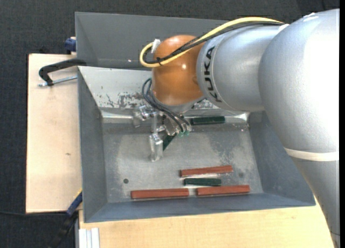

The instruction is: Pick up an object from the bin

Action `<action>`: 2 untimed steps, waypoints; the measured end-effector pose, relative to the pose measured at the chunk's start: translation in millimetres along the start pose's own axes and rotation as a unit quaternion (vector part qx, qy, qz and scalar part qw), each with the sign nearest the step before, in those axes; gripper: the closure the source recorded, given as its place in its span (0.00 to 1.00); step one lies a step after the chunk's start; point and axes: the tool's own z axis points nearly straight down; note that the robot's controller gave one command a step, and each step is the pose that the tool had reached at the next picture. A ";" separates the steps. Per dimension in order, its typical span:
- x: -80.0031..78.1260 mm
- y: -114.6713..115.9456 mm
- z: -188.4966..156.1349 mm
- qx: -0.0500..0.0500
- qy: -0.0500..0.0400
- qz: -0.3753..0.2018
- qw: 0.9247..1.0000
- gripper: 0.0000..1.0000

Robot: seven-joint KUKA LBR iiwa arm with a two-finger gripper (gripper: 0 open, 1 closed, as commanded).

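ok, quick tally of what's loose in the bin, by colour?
Red-brown bars: 3
Dark green bars: 2
Total: 5
Not counted: a green bit at the gripper, too hidden to tell what it is.

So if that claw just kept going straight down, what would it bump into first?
Probably the dark green bit partly hidden under the gripper. The gripper points down at a spot where that green bit shows; the brown sticks lie off to one side. Its height above the floor is hard to judge.
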 end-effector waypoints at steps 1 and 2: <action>9.7 -36.5 -30.7 0.000 0.001 -0.020 1.000 0.00; 24.4 -57.8 15.4 0.000 0.002 -0.123 0.992 1.00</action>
